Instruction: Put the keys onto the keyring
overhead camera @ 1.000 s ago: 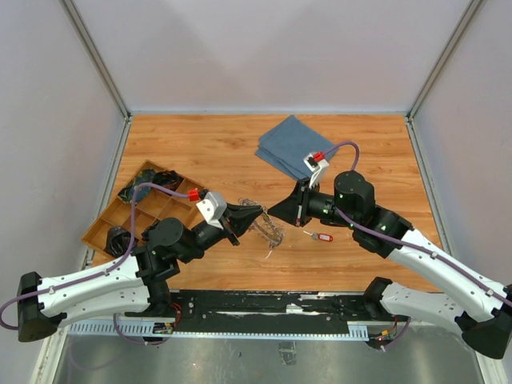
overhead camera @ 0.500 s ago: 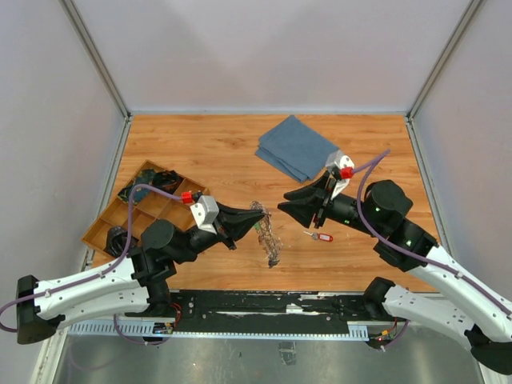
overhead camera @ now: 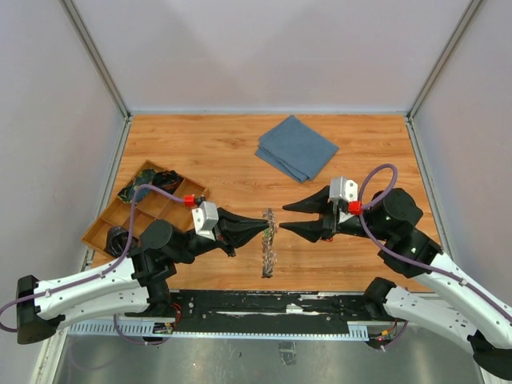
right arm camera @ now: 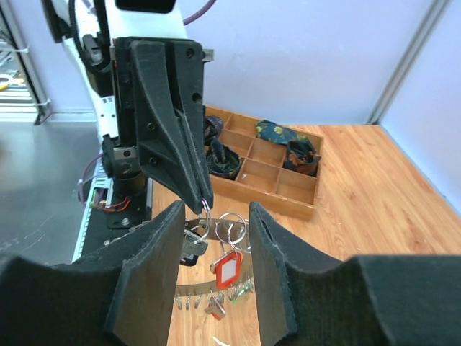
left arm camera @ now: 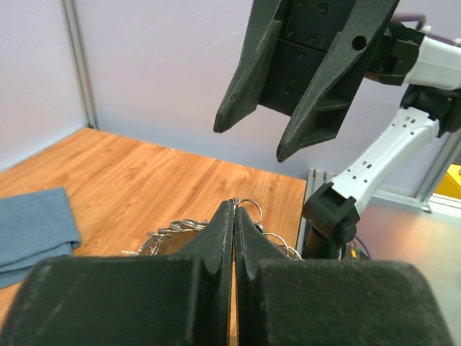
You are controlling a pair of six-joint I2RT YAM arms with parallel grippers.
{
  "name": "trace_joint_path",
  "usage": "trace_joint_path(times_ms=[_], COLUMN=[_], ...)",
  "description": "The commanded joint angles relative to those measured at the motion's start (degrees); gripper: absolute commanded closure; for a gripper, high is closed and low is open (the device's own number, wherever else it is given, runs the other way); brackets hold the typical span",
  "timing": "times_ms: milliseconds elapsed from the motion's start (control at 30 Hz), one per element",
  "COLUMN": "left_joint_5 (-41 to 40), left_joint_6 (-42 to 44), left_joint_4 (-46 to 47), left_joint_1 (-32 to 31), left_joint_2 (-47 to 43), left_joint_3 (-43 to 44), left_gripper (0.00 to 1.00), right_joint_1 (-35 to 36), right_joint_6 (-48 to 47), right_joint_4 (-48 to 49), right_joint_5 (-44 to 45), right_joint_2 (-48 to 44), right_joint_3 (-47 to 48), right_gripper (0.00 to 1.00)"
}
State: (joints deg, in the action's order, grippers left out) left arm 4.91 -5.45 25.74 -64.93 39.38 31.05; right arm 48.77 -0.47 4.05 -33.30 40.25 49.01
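Across the wood-grain worktop (overhead camera: 208, 152), pale lilac walls (overhead camera: 264, 48) closed off three sides, with grey metal frame posts (overhead camera: 96, 56) running up the corners. A folded blue cloth (overhead camera: 296, 148) lay flat at about 1 o'clock. A wooden compartment tray (overhead camera: 104, 226) with dark oddments in its cells sat at 9 o'clock against the left wall. A black rail (overhead camera: 264, 308) carried both arm bases along the 6 o'clock edge.

The left arm stretched low from 7 o'clock toward the centre, forearm nearly level. Its left pincer (overhead camera: 266, 223) pointed to 3 o'clock, fingers pressed together with no gap, clamped on the top of the keyring (overhead camera: 270, 240). That large silvery ring hung edge-on just below centre, trailing toward 6 o'clock; whether its lower end met the wood could not be told.

The right arm rose from 5 o'clock, elbow bent, wrist turned to 9 o'clock. The right pincer (overhead camera: 282, 218) faced the left one tip to tip, just beside the ring, its fingers moderately apart and gripping nothing. From the right wrist, a red-tagged key (right arm camera: 227, 268) dangled among small split rings by the large ring's toothed band.
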Motion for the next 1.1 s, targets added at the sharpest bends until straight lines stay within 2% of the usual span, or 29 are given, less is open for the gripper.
trace_joint_path(times_ms=[0,333,700,1067], left_joint_5=[3.3,6.56,6.6,7.55], left_joint_6=[-0.52,-0.17,0.09,0.07], left_joint_4=[5.19,5.46,5.37,5.46], left_joint_1=[0.42,0.34,0.4,0.41], left_joint_2=[0.33,0.6,1.13,1.01], left_joint_3=[1.35,2.03,2.61,2.89], left_gripper=[1.0,1.0,1.0,0.99], right_joint_1=[0.37,0.38,0.4,0.36], right_joint_6=[-1.22,-2.52,-3.05,-3.19], right_joint_4=[-1.27,-4.1,-5.98,-5.75], right_joint_5=[-6.34,-6.55,-10.67,-12.04], right_joint_2=[1.4,2.2,2.18,3.41], right_joint_3=[1.98,1.67,1.47,1.0], right_gripper=[0.59,0.65,0.66,0.72])
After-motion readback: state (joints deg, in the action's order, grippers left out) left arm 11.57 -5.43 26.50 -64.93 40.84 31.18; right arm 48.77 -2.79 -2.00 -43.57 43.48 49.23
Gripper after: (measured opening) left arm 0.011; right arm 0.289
